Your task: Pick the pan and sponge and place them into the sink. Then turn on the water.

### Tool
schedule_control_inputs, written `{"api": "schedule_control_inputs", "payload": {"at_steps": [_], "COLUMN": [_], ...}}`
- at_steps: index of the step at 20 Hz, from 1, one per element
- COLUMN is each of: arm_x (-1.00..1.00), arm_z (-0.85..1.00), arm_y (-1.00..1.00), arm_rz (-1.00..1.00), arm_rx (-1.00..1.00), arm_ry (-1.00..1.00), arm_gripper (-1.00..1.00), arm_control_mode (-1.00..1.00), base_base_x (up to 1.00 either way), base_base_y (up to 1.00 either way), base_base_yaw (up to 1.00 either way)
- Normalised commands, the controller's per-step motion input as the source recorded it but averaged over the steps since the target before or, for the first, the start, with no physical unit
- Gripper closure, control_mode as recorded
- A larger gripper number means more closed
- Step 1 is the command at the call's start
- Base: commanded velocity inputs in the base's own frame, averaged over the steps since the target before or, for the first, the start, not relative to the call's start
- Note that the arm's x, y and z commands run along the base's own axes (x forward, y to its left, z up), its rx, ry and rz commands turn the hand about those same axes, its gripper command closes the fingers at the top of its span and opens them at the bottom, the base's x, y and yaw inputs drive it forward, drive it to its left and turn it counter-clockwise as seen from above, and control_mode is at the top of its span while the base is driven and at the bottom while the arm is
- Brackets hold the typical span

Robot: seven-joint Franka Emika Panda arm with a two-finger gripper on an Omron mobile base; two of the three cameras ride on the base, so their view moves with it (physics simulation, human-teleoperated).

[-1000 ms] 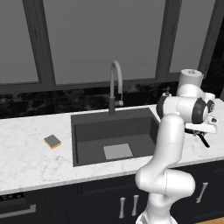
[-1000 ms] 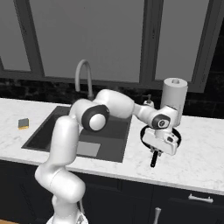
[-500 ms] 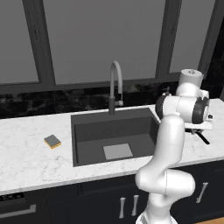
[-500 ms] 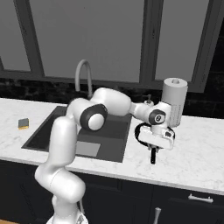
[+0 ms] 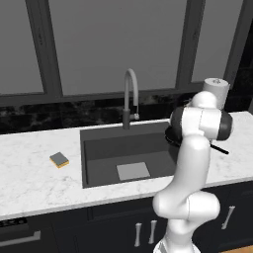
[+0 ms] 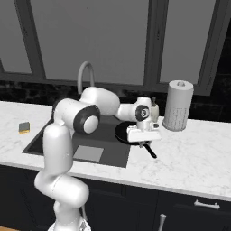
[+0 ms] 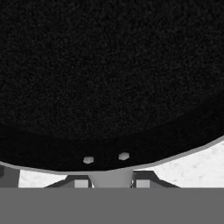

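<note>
Hand [image 6: 142, 140] down over the pan [image 6: 127, 134], at the root of its handle, fingers closed on that handle, as far as the hand view shows; pan at the sink's [image 5: 129, 148] right edge, over the marble surface [image 6: 189, 155]. Sponge [image 5: 59, 159] lying on the surface left of the sink, well apart from it. Flat light-grey plate [image 5: 133, 171] on the sink floor, faucet [image 5: 130, 99] behind the sink, paper towel roll [image 6: 177, 105] right of the pan.

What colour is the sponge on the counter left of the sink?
The sponge has a grey top over a yellow-orange base, best seen in the left base view.
</note>
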Motion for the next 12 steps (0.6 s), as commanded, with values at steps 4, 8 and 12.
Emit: {"api": "schedule_control_inputs", "payload": {"at_steps": [4, 8, 12], "arm_x": [0.36, 0.41, 0.38], "arm_z": [0.15, 0.0, -0.01], "arm_y": [0.51, 0.3, 0.24], "arm_rz": [0.58, 0.54, 0.41], "arm_rx": [0.08, 0.18, 0.24], "arm_ry": [-0.01, 0.0, 0.0], "arm_gripper": [1.0, 1.0, 1.0], "arm_control_mode": [-1.0, -1.0, -1.0], "base_base_x": [0.0, 0.0, 0.0], "base_base_y": [0.0, 0.0, 0.0], "base_base_yaw": [0.0, 0.0, 0.0]}}
